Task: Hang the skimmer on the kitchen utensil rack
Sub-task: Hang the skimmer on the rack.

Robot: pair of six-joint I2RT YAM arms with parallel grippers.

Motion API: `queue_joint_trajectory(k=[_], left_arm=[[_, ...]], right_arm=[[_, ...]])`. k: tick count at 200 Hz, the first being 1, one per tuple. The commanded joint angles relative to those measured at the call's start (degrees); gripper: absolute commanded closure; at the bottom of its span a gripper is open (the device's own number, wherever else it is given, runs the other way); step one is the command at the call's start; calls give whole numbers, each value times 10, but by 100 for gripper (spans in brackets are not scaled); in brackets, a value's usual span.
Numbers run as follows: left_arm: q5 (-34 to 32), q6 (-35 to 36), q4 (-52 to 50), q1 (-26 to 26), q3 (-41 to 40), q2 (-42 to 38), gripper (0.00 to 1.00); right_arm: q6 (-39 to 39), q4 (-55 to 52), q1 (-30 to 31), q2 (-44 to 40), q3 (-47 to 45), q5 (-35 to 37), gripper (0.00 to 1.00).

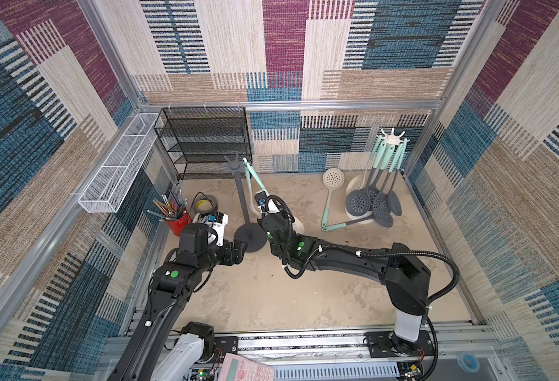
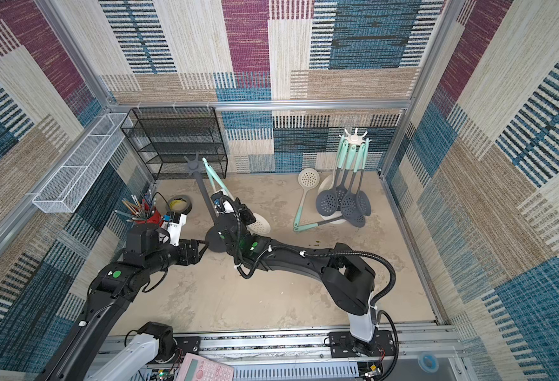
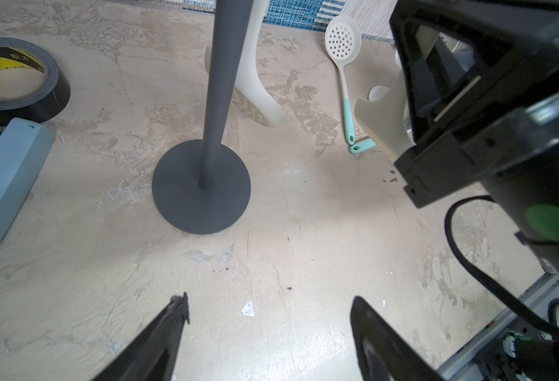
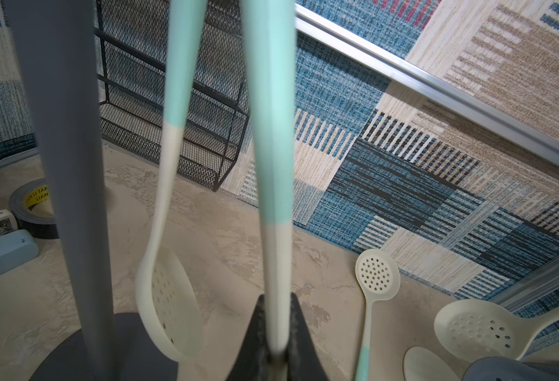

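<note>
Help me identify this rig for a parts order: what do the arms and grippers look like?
Both the left arm and right arm are matte black with angular links, a white segment near each base, and round green stickers at joints. A ribbed black cable conduit loops along the right arm. The left gripper and right gripper have black tapered fingers.

We see a black mesh shelf (image 1: 205, 142) at the back wall, a white wire basket (image 1: 113, 165) on the side wall, a red pencil cup (image 1: 177, 226) beside a tape roll (image 3: 55, 94) (yellow inside), a blue stapler (image 3: 4, 171) and a pink calculator (image 1: 248, 367).
</note>
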Motion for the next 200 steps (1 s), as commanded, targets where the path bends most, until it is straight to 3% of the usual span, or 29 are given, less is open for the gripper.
queue_joint_trajectory(k=[1,25,55,104,164,200], left_arm=[[5,-10,18,0,-2,1,20],[5,-11,19,1,-1,1,20],[7,-10,20,1,-3,3,20],[9,-14,24,1,-4,6,20],[6,-13,24,0,-2,7,20],[5,-10,23,0,-3,6,20]], right_arm=[[-22,-3,5,15,7,6,100],[-25,-3,7,30,16,11,100],[-27,3,7,37,21,6,93],[-21,9,7,33,31,-39,68],[59,31,7,-66,-43,-159,42],[122,43,-4,-151,-139,-161,38]])
